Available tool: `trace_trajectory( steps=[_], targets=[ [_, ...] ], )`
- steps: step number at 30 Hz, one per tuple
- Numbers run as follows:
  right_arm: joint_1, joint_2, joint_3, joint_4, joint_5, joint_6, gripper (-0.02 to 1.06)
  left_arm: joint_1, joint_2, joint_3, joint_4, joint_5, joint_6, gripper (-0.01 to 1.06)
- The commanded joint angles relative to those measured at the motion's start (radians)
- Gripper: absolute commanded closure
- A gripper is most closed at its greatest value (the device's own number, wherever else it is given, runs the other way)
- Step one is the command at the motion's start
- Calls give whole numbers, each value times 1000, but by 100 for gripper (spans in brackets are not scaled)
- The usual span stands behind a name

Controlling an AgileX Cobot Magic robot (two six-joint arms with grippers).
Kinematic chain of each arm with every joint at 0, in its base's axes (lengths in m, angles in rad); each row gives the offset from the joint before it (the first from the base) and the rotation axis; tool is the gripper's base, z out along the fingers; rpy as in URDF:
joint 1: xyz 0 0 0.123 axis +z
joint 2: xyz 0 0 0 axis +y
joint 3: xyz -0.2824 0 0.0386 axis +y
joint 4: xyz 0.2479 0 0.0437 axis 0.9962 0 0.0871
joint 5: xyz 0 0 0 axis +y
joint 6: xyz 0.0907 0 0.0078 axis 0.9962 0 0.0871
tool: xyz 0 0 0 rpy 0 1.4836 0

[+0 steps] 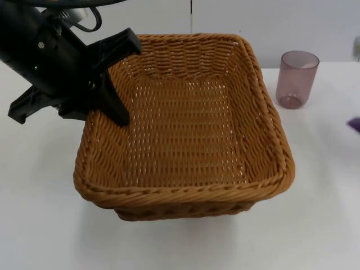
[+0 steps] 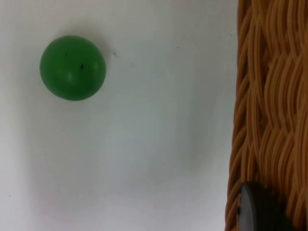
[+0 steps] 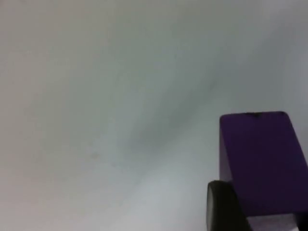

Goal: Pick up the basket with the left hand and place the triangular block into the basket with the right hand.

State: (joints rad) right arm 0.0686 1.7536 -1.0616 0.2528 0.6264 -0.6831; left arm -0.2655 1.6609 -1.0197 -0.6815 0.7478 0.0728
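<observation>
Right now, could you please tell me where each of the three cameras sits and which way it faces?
Top view: fixed above, looking down and forward at the basket, pink cup and left tool at the rim.
Left wrist view: on the left arm, facing the table; basket wall, green ball, one black fingertip.
Right wrist view: on the right arm, facing the purple block beside a fingertip.
Top and left wrist views share the basket.

White table top against a pale grey partition wall

The table (image 1: 45, 225) is plain matte white and evenly lit — shadows on it are soft and faint, and a few tiny dark specks mark it in the left wrist view. At its far edge stands the partition wall (image 1: 292, 22), smooth and light grey, with one thin dark vertical seam (image 1: 191, 16) running down it — the table ends there.
</observation>
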Motion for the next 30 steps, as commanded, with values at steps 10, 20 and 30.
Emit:
trace_trajectory(
  steps=[10, 20, 30],
  targets=[
    [2, -441, -5, 70, -25, 58, 104, 1, -16, -3, -16, -1, -1, 104],
    [94, -557, -6, 248, -48, 70, 104, 1, -16, -3, -40, -1, -1, 104],
    [438, -387, -122, 248, -89, 93, 104, 1, -16, -3, -42, 3, -1, 104]
  ],
)
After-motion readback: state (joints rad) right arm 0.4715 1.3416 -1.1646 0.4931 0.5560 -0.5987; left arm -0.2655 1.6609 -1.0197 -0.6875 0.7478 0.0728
